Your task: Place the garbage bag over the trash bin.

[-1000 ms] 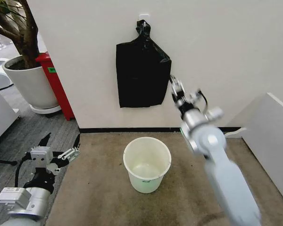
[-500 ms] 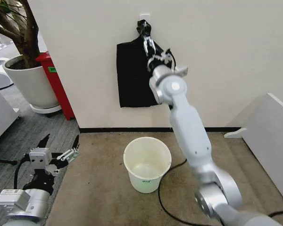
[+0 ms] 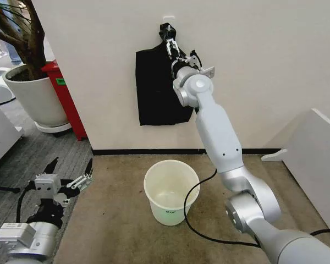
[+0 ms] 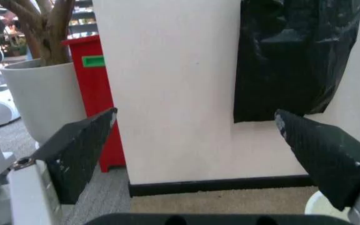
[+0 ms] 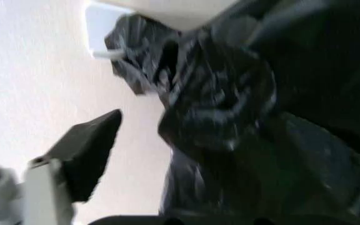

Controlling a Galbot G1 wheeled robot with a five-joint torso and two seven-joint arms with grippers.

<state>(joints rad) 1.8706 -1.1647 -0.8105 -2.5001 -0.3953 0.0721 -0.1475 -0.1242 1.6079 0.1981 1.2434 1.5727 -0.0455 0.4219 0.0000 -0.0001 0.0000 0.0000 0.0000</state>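
Garbage bag (image 3: 160,88): black glossy plastic, hanging flat against the white wall (image 3: 264,66) from a small white hook (image 3: 168,20), knotted neck uppermost; directly above the trash bin and well apart from it.
Trash bin (image 3: 171,191): round cream-white bucket, upright on the brown carpet (image 3: 115,231), small dark label low on its side.
Right pincer (image 3: 173,48): arm raised to the wall, pincer at the bag's knotted neck just below the hook; fingers apart, the crinkled neck (image 5: 192,89) beside one dark finger (image 5: 89,150); contact cannot be told.
Left pincer (image 3: 70,179): low, left of the bin, over the carpet edge; fingers (image 4: 80,150) spread wide, holding nothing.
Also present: white plant pot (image 3: 36,99), red cabinet (image 3: 66,99) left of the bag.
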